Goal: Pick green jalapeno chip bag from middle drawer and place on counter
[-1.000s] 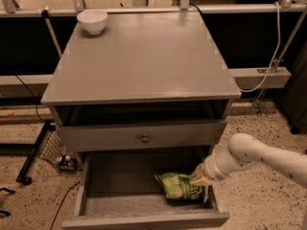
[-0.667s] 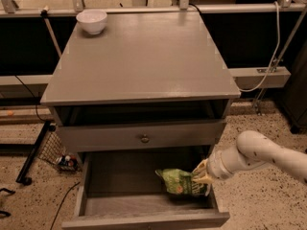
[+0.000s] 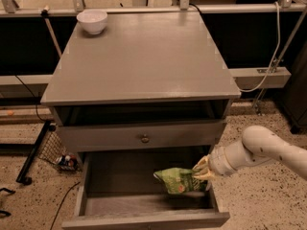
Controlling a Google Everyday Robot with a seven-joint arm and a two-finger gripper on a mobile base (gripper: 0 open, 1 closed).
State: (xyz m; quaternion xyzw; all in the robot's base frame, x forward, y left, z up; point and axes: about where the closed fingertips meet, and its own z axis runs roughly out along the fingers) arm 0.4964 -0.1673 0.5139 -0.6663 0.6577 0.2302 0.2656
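The green jalapeno chip bag (image 3: 179, 180) is crinkled and light green with an orange-red mark. It hangs a little above the floor of the open middle drawer (image 3: 144, 205), at the drawer's right side. My gripper (image 3: 201, 171) reaches in from the right on a white arm and is shut on the bag's right edge. The counter (image 3: 139, 56) is the broad grey cabinet top above, well above the gripper.
A white bowl (image 3: 92, 21) stands at the counter's back left corner. A drawer with a flat front and a small round knob (image 3: 144, 138) sits just above the open one. A black wire rack (image 3: 43, 147) and cables lie on the speckled floor at left.
The gripper has lifted the bag up off the drawer floor; the arm has risen with it.
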